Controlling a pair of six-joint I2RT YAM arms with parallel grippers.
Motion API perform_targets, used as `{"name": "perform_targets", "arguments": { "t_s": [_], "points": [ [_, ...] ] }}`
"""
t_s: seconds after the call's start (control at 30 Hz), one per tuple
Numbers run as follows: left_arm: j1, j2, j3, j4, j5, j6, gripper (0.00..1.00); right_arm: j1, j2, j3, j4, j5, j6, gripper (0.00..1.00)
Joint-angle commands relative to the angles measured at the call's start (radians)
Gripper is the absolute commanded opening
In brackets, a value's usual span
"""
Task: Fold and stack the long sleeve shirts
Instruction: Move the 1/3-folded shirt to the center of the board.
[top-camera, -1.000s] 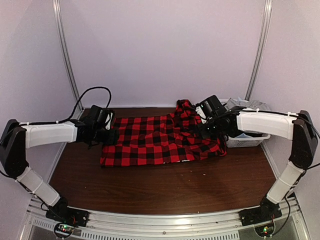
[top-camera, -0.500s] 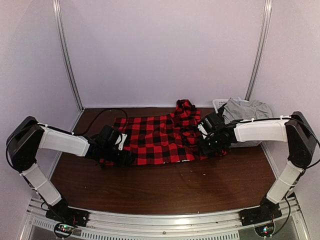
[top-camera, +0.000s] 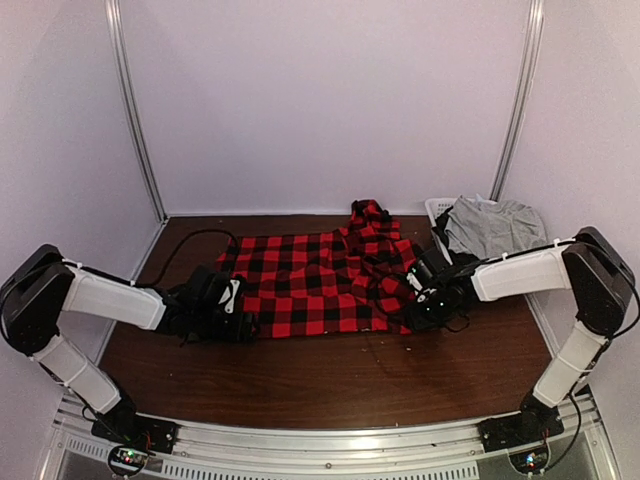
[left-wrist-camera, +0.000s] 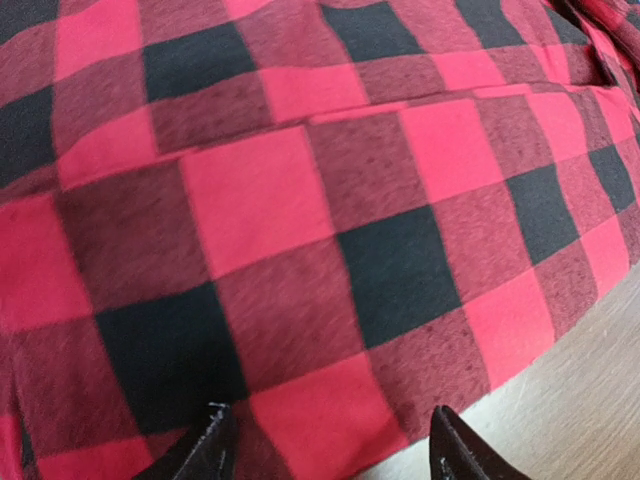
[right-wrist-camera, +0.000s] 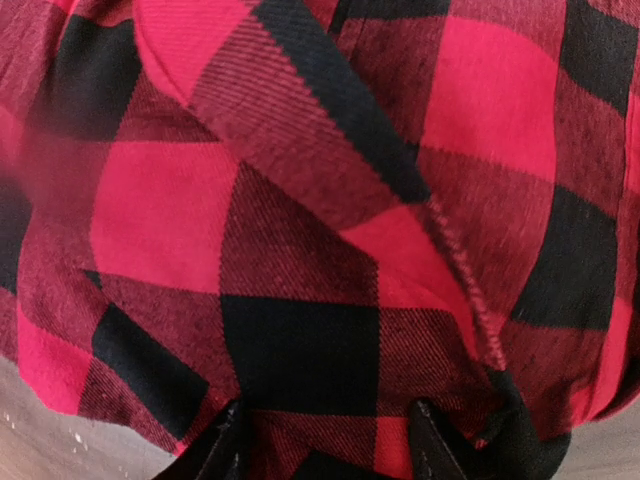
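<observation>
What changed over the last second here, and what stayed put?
Both arms dropped and swung toward the near edge: the left gripper to the near-left corner of the flannel shirt, the right gripper to its near-right corner. Nothing is lifted. Shirt and basket lie much as before.

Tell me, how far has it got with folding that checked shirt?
Early days. Done: the flannel shirt lies spread on the table, bunched at its far right. In hand: the left claw and right claw sit low at its near corners, fingers apart over the edge. Left: every fold, the stacking, and perhaps the grey garment in the basket.
</observation>
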Motion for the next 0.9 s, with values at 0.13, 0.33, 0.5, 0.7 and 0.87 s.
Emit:
{"name": "perform_targets", "arguments": {
  "t_s": [0.13, 0.33, 0.5, 0.7, 0.87],
  "points": [
    [0.000, -0.087, -0.092, -0.183, -0.036, -0.081, 0.68, 0.109, -0.102, -0.166, -0.066, -0.088, 0.135, 0.54],
    [-0.052, -0.173, -0.123, -0.265, -0.037, -0.125, 0.68, 0.225, -0.205, -0.252, -0.122, -0.083, 0.262, 0.55],
    [-0.095, -0.268, -0.148, -0.360, -0.057, -0.177, 0.67, 0.251, -0.311, -0.281, -0.195, -0.063, 0.337, 0.56],
    [-0.124, -0.440, -0.179, -0.408, -0.089, -0.261, 0.67, 0.257, -0.416, -0.202, -0.303, 0.041, 0.390, 0.59],
    [-0.124, -0.472, -0.081, -0.380, -0.151, -0.200, 0.69, 0.246, -0.415, -0.056, -0.326, 0.152, 0.311, 0.66]
  ]
}}
